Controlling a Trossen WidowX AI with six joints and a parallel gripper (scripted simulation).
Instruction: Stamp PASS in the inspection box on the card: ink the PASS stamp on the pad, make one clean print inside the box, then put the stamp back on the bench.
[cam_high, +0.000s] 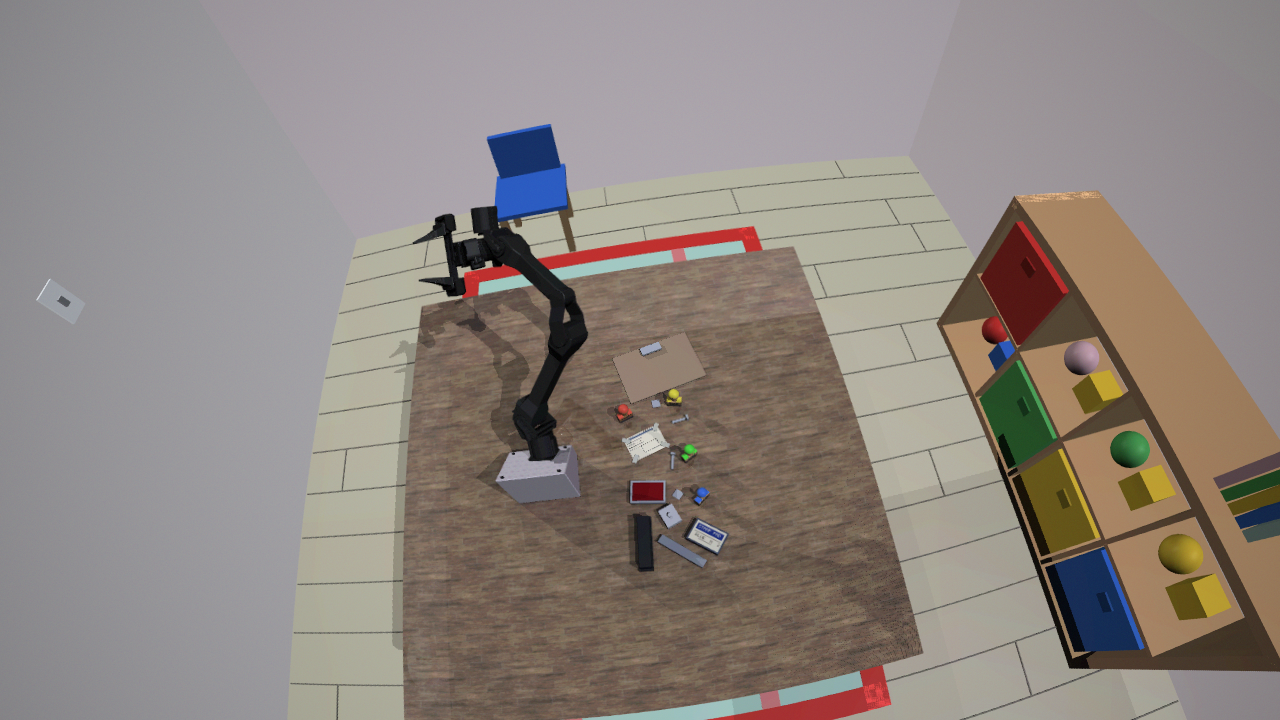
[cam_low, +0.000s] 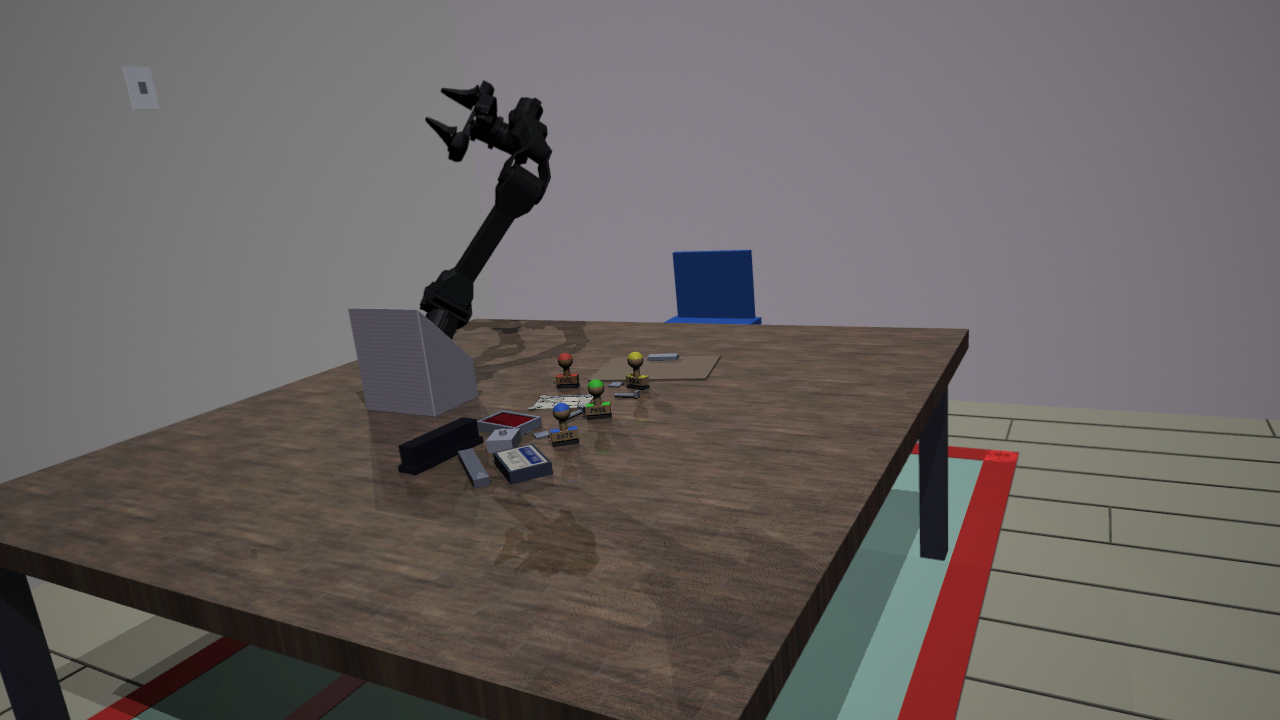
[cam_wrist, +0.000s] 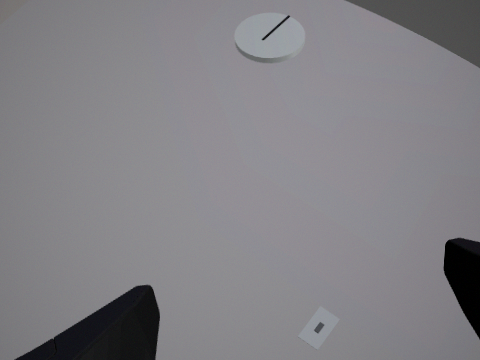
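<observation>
My gripper is open and empty, high above the table and far from the stamps, pointing at a wall. The green-knobbed stamp stands upright beside the card; its label reads like PASS in the exterior view. The white card lies flat on the table; its box is too small to make out clearly. The red ink pad lies open near the card. No stamp, pad or card shows in the wrist view.
A red stamp, a yellow stamp and a blue stamp stand nearby. A clipboard, small bolts, a black stapler-like block, a grey bar and a labelled box also lie there.
</observation>
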